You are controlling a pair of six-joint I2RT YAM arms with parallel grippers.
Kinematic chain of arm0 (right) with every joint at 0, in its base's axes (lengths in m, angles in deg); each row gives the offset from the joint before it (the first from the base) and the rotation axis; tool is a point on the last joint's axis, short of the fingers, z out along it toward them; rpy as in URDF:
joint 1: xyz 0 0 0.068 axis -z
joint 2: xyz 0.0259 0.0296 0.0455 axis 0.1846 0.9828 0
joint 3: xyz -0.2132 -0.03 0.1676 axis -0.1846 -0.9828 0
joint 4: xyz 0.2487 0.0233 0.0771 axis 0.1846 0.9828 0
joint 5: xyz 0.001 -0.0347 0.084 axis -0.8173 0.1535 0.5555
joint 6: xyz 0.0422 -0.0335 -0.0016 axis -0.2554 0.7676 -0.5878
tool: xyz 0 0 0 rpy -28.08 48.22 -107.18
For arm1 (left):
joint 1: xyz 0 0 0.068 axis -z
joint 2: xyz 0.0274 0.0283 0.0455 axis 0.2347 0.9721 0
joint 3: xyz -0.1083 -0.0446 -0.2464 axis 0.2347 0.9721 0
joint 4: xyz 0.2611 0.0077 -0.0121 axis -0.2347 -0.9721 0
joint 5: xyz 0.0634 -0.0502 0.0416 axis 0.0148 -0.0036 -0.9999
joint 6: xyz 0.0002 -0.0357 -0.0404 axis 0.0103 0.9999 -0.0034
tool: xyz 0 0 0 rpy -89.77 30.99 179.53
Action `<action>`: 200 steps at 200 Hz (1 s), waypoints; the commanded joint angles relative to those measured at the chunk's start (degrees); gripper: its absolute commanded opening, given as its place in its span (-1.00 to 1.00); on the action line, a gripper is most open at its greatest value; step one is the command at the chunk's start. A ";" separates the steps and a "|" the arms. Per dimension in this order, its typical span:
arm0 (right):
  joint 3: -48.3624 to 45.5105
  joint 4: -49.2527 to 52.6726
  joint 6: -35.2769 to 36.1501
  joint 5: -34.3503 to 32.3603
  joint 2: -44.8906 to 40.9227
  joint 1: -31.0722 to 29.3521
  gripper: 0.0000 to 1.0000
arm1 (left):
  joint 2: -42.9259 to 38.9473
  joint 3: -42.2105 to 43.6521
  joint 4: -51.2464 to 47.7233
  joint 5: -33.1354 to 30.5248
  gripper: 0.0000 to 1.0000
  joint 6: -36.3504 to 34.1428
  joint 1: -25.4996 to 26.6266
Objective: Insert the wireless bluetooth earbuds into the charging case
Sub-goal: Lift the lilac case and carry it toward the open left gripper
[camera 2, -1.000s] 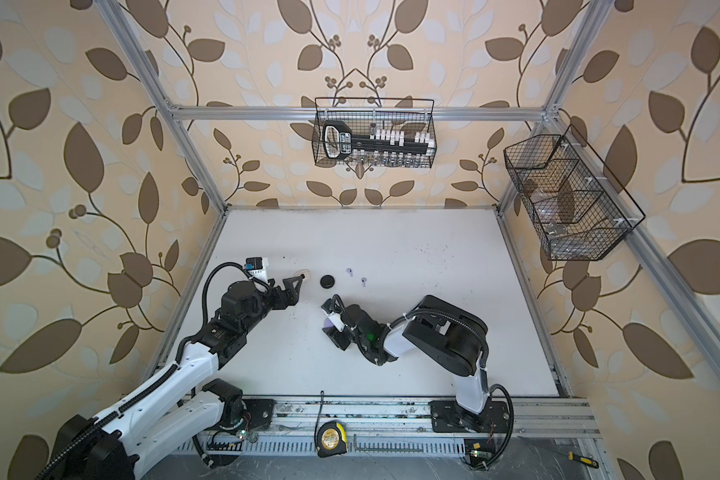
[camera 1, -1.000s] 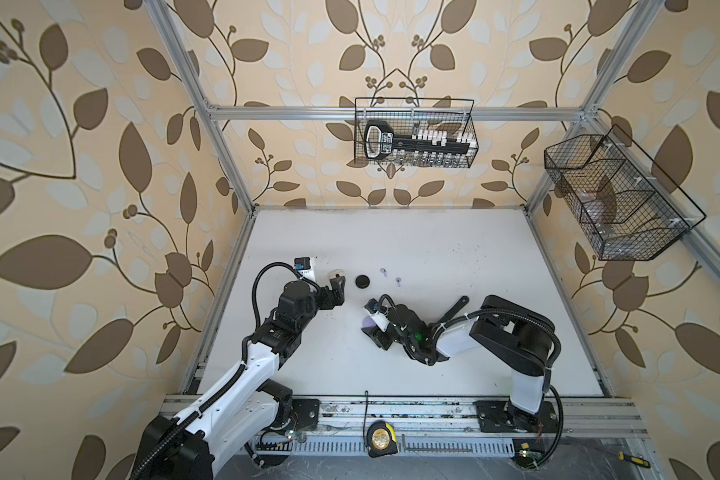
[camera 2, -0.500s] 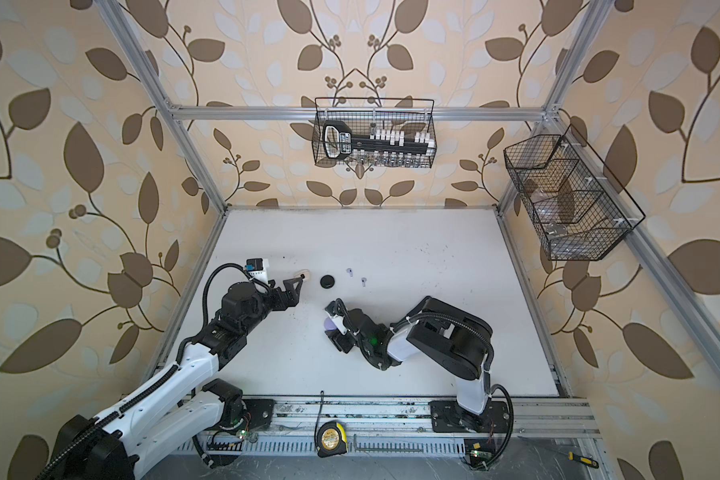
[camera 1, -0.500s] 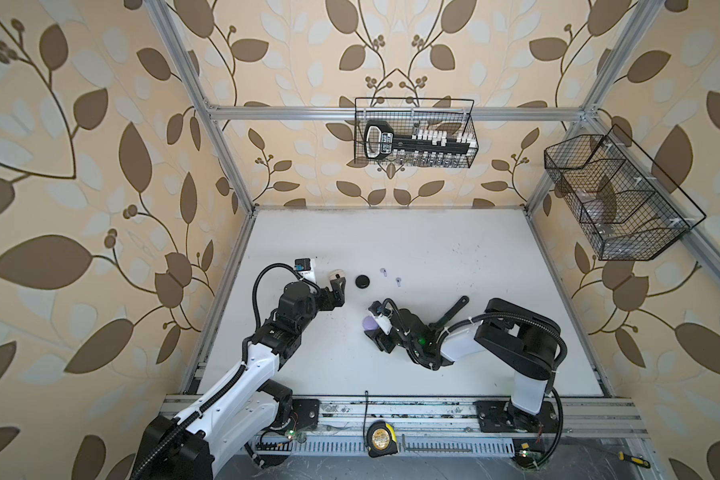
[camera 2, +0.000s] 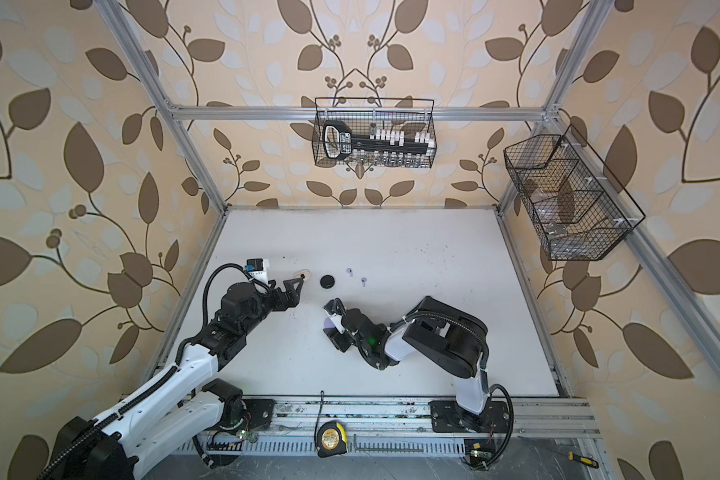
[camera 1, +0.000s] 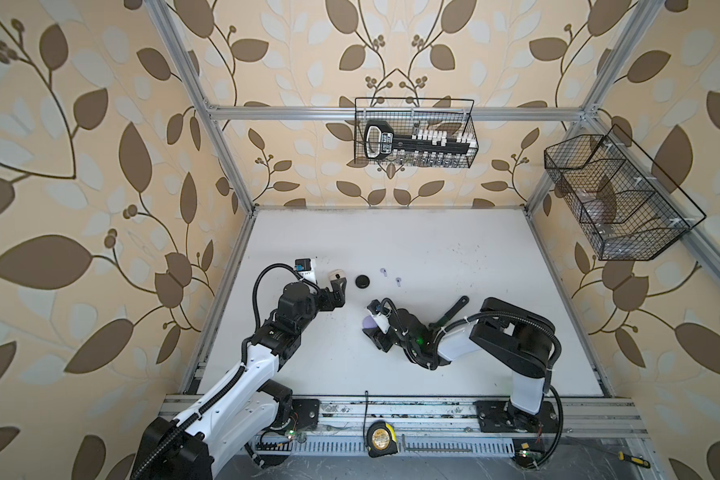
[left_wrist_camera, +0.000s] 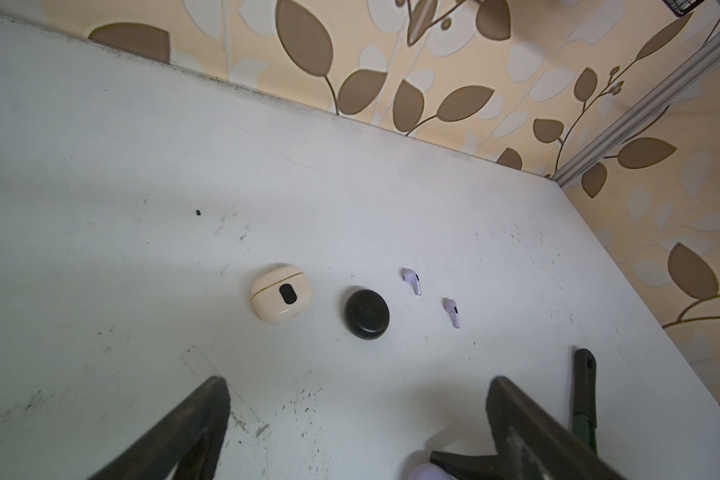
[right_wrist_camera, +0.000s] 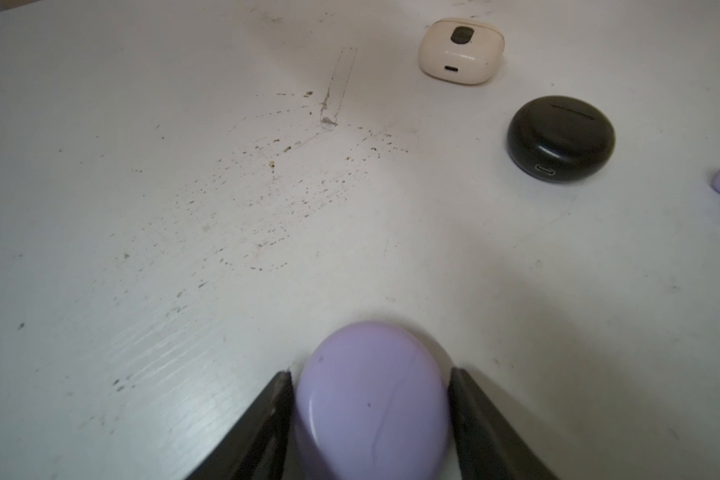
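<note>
**Desk:** What differs from a second ago?

**Photographer:** Little. The right gripper [right_wrist_camera: 371,374], clamped on the closed lilac charging case [right_wrist_camera: 373,411], sits almost where it was a second ago (no clear shift in either top view). The left gripper [left_wrist_camera: 358,382] keeps its place well above the table, short of the cream case [left_wrist_camera: 280,293], jaws spread wide and empty.

**Desk:** And the earbuds?

**Photographer:** Two lilac earbuds [left_wrist_camera: 411,279] lie flat on the white table [camera 1: 391,241], unmoved. They are a little apart from each other, just right of the black round case [left_wrist_camera: 366,308] in both top views. Their long axes run roughly parallel. The heads point toward the table's far edge and the stems toward the robot's side, angled slightly toward the dark green tool [left_wrist_camera: 584,386].

**Desk:** The lilac case itself?

**Photographer:** It is nearer the robot than the earbuds and well apart from them, with the jaws pressed to its two sides. Whether it rests on the table or hangs just above it cannot be told.
</note>
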 commanded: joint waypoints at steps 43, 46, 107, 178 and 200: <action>-1.94 7.83 -6.11 -7.55 2.23 -0.97 0.28 | -1.38 0.19 1.91 0.46 0.96 -0.33 -0.45; -1.94 7.91 -6.23 -7.60 2.25 -1.05 0.28 | -1.40 0.27 1.98 0.52 0.96 -0.22 -0.45; -2.68 6.52 -8.24 -8.05 3.23 -3.43 0.03 | -1.29 0.68 2.88 0.83 0.97 -0.16 -0.46; -6.58 -0.93 0.19 -1.19 -4.03 0.07 -0.36 | -2.62 0.10 2.12 5.87 0.92 0.74 -0.45; -7.20 -1.73 5.62 -1.67 -9.16 0.10 -0.41 | -4.59 1.18 5.24 11.06 0.91 3.83 -0.45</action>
